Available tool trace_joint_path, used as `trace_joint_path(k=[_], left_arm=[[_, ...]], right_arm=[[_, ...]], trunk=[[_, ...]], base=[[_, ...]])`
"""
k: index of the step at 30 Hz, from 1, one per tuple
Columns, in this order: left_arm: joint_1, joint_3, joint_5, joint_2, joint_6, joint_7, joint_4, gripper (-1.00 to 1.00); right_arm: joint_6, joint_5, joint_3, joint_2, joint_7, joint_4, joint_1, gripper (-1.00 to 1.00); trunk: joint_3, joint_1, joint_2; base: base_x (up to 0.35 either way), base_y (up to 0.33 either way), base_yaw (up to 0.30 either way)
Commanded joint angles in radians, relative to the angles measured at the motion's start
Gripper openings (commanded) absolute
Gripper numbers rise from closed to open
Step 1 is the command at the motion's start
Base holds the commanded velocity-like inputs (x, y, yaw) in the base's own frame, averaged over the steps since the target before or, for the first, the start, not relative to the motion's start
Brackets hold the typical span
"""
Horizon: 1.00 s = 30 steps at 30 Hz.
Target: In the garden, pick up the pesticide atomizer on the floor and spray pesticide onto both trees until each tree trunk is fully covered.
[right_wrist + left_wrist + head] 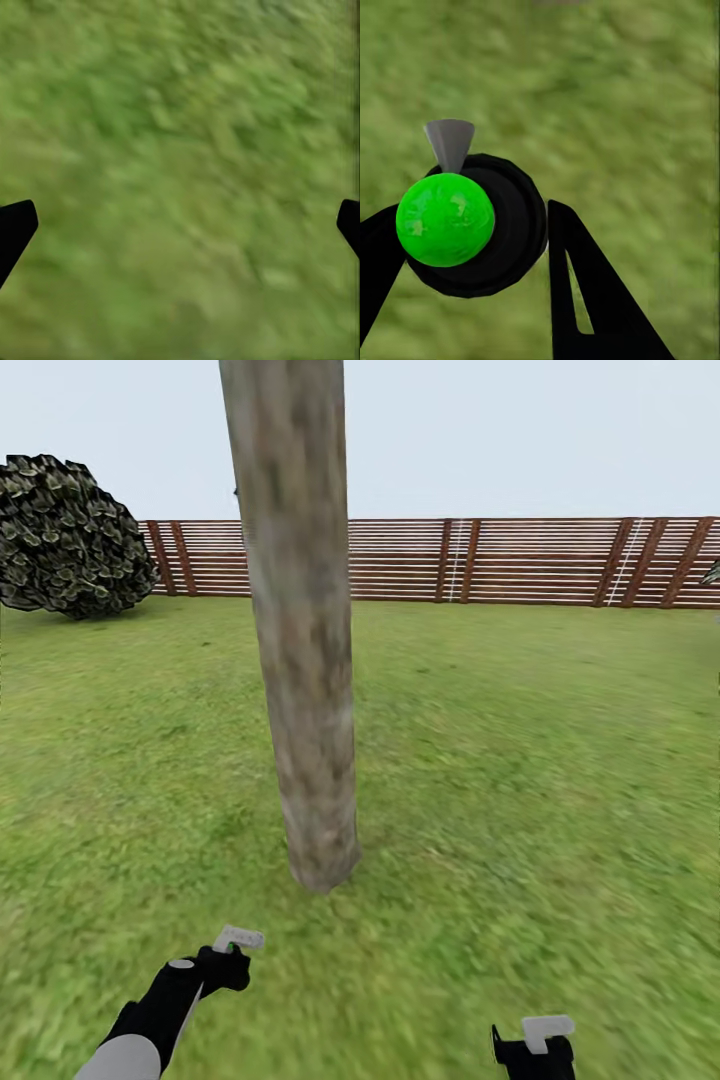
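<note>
Left claw (472,247) clamps the pesticide atomizer (472,225) near the tree trunk (300,640); right claw (180,225) spread wide over lawn (520,760).

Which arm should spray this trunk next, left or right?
Left. The left gripper is shut on the pesticide atomizer, low in front of the tree trunk. The right gripper is open with only lawn between its fingers.
</note>
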Motion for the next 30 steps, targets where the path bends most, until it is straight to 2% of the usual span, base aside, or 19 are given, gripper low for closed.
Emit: trace_joint_path(k=[1,4,6,8,10,14,15,17,20,22,24,27,30], left_arm=[[-0.001,0.002,0.000,-0.007,0.009,0.002,-0.001,-1.00],[-0.004,0.003,0.002,-0.010,0.009,0.002,-0.001,-1.00],[-0.006,0.003,0.002,-0.024,0.009,0.001,-0.001,-1.00],[-0.006,0.003,0.001,-0.044,0.009,0.002,-0.001,-1.00],[-0.006,0.003,0.001,-0.050,0.009,0.002,-0.002,-1.00],[-0.004,0.007,-0.001,-0.024,0.009,0.004,-0.002,-1.00],[-0.002,0.008,0.000,-0.007,0.009,0.004,-0.001,-1.00],[0.000,0.005,0.000,-0.004,0.009,0.004,0.003,-1.00],[-0.003,0.001,0.000,-0.034,0.009,0.003,0.007,-1.00],[-0.005,0.000,0.000,-0.071,0.011,0.003,0.007,-1.00],[-0.007,-0.001,-0.001,-0.083,0.012,0.002,0.002,-1.00],[-0.007,0.000,-0.002,-0.073,0.013,0.000,-0.001,-1.00],[-0.005,0.003,-0.002,-0.019,0.015,-0.002,0.000,-1.00]], right_arm=[[0.005,0.004,-0.002,-0.001,-0.002,0.074,0.063,1.00],[0.001,0.001,-0.002,0.001,0.000,-0.017,0.063,1.00],[0.000,-0.001,-0.002,0.001,0.001,-0.060,0.063,1.00],[0.000,0.002,0.001,0.001,0.001,-0.073,0.063,1.00],[0.000,0.006,0.001,-0.001,0.001,-0.076,0.063,1.00],[0.000,0.008,0.003,-0.002,0.001,-0.077,0.063,1.00],[0.000,0.008,0.003,-0.001,0.002,-0.077,0.063,1.00],[0.000,0.009,0.003,0.000,0.004,-0.077,0.063,1.00],[0.000,0.009,0.003,0.000,0.004,-0.077,0.063,1.00],[0.000,0.009,0.003,0.000,0.005,-0.077,0.063,1.00],[0.000,0.009,0.003,0.000,0.005,-0.077,0.063,1.00],[0.000,0.009,0.003,0.000,0.004,-0.077,0.063,1.00],[0.001,0.006,0.002,-0.001,0.003,-0.078,0.063,1.00]], trunk=[[0.000,0.000,0.000],[0.000,0.000,0.000],[0.000,0.000,0.000],[0.000,0.000,0.000],[0.000,0.000,0.000],[0.000,0.000,0.000],[0.000,0.000,0.000],[0.000,0.000,0.000],[0.000,0.000,0.000],[0.000,0.000,0.000],[0.000,0.000,0.000],[0.000,0.000,0.000],[0.000,0.000,0.000]], base=[[0.000,0.000,0.000],[0.000,0.000,0.000],[0.000,0.000,0.000],[0.000,0.000,0.000],[0.000,0.000,0.000],[0.000,0.000,0.000],[0.000,0.000,0.000],[0.000,0.000,0.000],[0.000,0.000,0.000],[0.000,0.000,0.000],[0.000,0.000,0.000],[0.000,0.000,0.000],[0.000,0.000,0.000]])
